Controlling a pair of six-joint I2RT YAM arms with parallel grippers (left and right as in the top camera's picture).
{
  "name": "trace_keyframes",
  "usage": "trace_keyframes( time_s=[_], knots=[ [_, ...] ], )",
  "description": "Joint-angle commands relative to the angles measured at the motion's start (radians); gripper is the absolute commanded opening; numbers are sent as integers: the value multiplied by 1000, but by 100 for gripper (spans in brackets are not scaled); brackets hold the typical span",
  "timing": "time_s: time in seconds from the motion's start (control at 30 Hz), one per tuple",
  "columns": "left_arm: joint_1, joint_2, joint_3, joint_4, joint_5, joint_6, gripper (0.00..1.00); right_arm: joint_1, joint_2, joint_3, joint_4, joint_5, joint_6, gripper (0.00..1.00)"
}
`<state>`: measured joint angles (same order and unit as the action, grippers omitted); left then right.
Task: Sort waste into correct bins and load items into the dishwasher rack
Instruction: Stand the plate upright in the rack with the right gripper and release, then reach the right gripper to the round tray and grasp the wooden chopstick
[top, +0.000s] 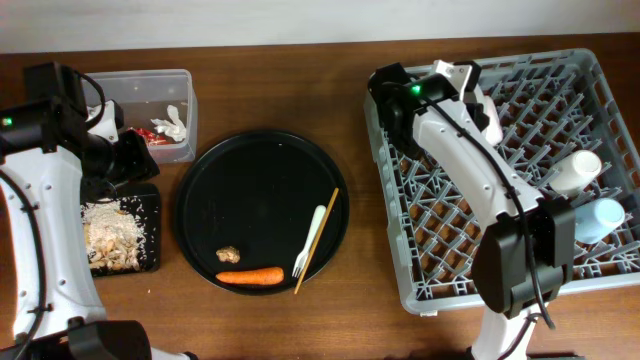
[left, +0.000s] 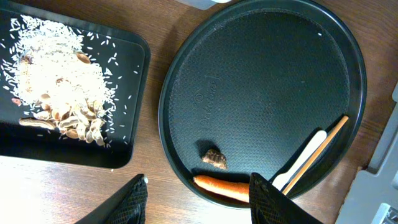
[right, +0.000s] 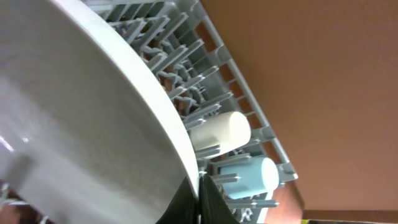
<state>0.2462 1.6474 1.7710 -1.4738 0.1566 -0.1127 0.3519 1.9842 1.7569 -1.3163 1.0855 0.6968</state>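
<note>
My right gripper is shut on the rim of the white plate, held on edge over the grey dishwasher rack. In the right wrist view the plate fills the left, pinched at my fingers. The cream cup and blue cup lie in the rack. My left gripper is open and empty above the table. The carrot, brown lump and cream fork lie on the round tray. Rice scraps fill the shallow black tray. The pink bowl is out of view.
The clear tub holds the red wrapper and white tissue. The large round black tray lies mid-table with a thin wooden stick beside the fork. The left arm runs along the left edge.
</note>
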Motion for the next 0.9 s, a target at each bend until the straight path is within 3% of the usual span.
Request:
trace_keyframes(
  time_s=[0.0,0.13,0.23,0.27,0.3,0.53,0.63,0.87],
  knots=[
    [4,-4,1,0,4,12,52,42,0,-2,26,-84,22,4],
    [4,-4,1,0,4,12,52,96,0,-2,59,-156,22,6],
    [4,-4,1,0,4,12,52,144,0,-2,60,-196,14,71],
    [4,-4,1,1,4,12,52,157,-1,-2,60,-196,15,81],
    [4,-4,1,3,4,12,52,180,-6,-2,59,-196,15,85],
    [4,-4,1,2,4,12,52,184,-109,-1,30,-240,15,88],
    [4,-4,1,3,4,12,52,166,-203,-1,18,-331,14,96],
    [4,-4,1,5,3,12,53,123,-338,-2,19,-1072,-173,99]
  ],
)
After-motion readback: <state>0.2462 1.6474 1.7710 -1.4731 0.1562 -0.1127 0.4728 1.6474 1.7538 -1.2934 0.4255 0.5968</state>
